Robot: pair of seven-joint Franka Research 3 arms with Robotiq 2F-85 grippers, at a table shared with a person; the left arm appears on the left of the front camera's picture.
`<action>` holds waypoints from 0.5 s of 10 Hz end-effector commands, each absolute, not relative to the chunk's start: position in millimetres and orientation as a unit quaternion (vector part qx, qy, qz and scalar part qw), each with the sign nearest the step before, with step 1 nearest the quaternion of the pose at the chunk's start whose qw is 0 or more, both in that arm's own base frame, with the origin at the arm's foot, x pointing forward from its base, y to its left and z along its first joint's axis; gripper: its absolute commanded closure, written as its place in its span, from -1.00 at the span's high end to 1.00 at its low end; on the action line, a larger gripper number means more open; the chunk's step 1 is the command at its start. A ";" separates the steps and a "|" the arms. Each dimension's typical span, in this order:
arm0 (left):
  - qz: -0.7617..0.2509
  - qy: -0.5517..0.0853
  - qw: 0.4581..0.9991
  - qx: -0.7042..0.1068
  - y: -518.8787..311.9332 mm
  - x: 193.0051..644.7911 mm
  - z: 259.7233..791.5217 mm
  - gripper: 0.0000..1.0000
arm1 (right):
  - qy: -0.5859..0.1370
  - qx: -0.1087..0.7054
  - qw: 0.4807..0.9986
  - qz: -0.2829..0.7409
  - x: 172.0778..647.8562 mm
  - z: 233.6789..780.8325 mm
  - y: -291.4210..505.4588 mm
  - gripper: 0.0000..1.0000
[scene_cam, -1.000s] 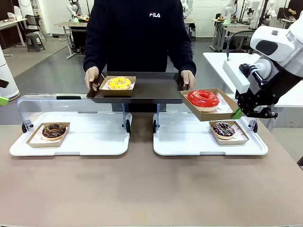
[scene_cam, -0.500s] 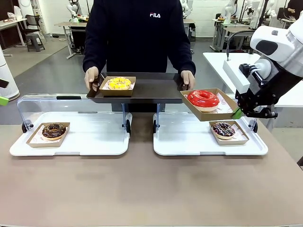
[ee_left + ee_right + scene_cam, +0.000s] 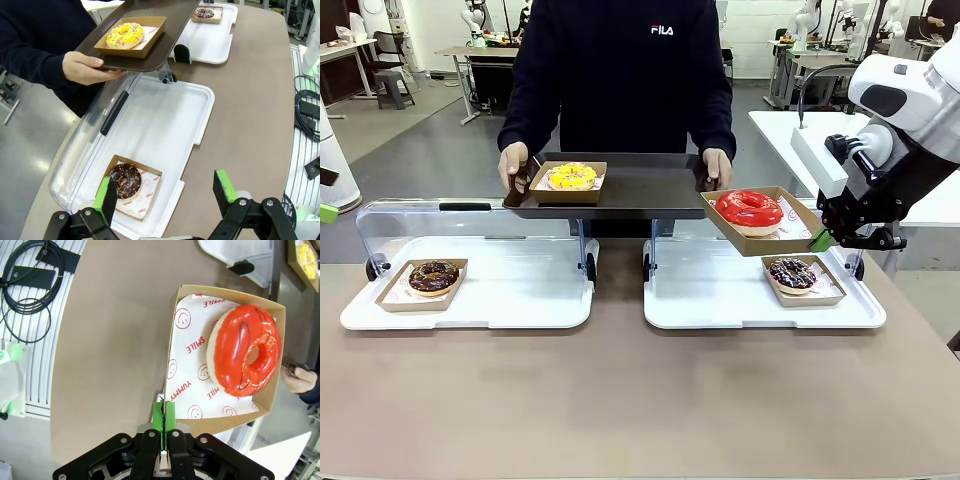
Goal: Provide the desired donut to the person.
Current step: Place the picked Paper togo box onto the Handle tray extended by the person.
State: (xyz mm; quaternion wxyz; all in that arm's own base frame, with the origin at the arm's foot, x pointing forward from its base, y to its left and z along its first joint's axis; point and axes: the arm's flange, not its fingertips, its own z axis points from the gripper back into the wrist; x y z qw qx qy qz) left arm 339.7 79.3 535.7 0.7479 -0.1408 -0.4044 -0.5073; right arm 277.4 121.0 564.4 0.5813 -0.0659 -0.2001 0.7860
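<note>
Donut, red-glazed (image 3: pixel 245 351), sits in a shallow cardboard box (image 3: pixel 182 327) held clear of the surface (image 3: pixel 620 400), just beside the person's dark tray (image 3: pixel 640 190). Right claw (image 3: pixel 164 416) pinches the box's thin side wall, pads closed flat on it. Judgement: load is light, glaze soft and easily smeared, card flexible; an edge grip lets the box sag, so keep it level.

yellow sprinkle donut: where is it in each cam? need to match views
Front: yellow donut upper centre-left, in a box on the dark tray that the person holds.
Left wrist: top centre-left, on that tray.
Right wrist: cropped at the top right corner.
Shared landmark: the dark tray.
</note>
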 end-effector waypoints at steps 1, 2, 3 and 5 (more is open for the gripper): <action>-0.504 -0.406 0.749 -0.143 79.9 338.9 536.3 1.00 | -0.200 -0.066 0.581 0.786 277.4 564.4 121.0 -0.96; -0.504 -0.406 0.749 -0.143 79.9 338.9 536.3 1.00 | -0.199 -0.065 0.570 0.794 309.4 589.5 135.7 -0.96; -0.504 -0.406 0.749 -0.143 79.9 338.9 536.3 1.00 | -0.199 -0.059 0.574 0.792 340.7 611.8 154.2 -0.96; -0.504 -0.406 0.749 -0.143 79.9 338.9 536.3 1.00 | -0.189 -0.058 0.586 0.785 404.0 642.1 196.1 -0.96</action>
